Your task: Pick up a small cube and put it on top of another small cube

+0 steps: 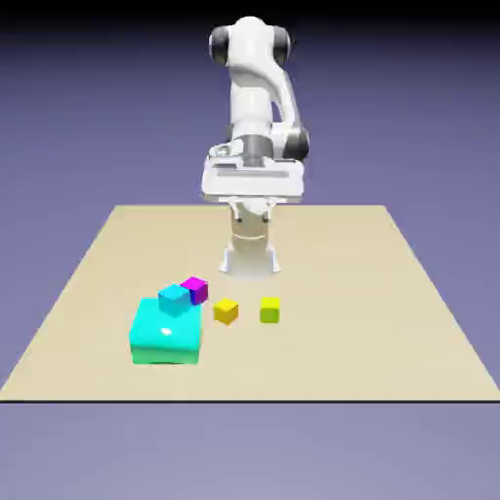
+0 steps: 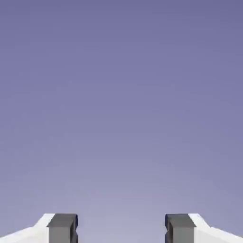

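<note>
Gripper (image 2: 121, 230): fingers spread wide, nothing held, only backdrop seen.
Yellow cube (image 1: 226, 312): on the table (image 1: 410, 322), near the lime cube (image 1: 270, 310).
Handling: judged light, rigid; best gripped across opposite flat faces.

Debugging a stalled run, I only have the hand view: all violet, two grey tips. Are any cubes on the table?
Observer: Yes. In the exterior view, four small cubes: cyan, magenta, orange-yellow, lime.
Operator: Anything stacked yet?
Observer: Can't tell for certain. The cyan cube overlaps the far edge of a big cyan block; the orange-yellow and lime cubes sit on the table, apart.
Operator: Where is the pincer?
Observer: The pincer is open with nothing between its tips. The exterior view shows the hand held high above the table's far side, not near any cube.
</note>
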Motion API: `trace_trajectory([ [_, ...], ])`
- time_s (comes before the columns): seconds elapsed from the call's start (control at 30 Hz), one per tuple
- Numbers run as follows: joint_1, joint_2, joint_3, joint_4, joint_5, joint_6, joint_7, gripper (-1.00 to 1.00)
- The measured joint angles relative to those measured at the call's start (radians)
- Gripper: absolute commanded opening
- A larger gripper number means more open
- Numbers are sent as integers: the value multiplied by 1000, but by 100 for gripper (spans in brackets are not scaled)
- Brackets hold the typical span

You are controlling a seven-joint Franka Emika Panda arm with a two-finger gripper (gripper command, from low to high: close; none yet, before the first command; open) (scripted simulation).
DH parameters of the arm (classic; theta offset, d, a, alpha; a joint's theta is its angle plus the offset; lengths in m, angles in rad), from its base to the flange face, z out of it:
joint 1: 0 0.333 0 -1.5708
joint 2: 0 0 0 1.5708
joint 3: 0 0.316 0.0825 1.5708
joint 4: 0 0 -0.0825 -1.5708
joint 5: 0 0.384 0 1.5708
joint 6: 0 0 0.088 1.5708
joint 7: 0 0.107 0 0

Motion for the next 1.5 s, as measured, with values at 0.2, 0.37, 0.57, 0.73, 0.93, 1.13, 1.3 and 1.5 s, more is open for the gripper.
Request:
trace_trajectory([
  [0.2, -22, 203, 182, 24, -207, -261, -15, 0],
  [0.37, -41, 371, 333, 45, -380, -478, -28, 0],
  [0.57, -54, 574, 515, 69, -587, -739, -43, 0],
  [0.73, -81, 743, 666, 89, -759, -957, -56, 0],
  [0.93, -81, 884, 574, 92, -949, -938, 50, 0],
  [1.13, -81, 877, 580, 92, -936, -940, 42, -100],
  [1.3, -84, 722, 636, 79, -806, -958, -101, -100],
  [1.5, -101, 541, 420, 16, -970, -864, -311, -100],
])
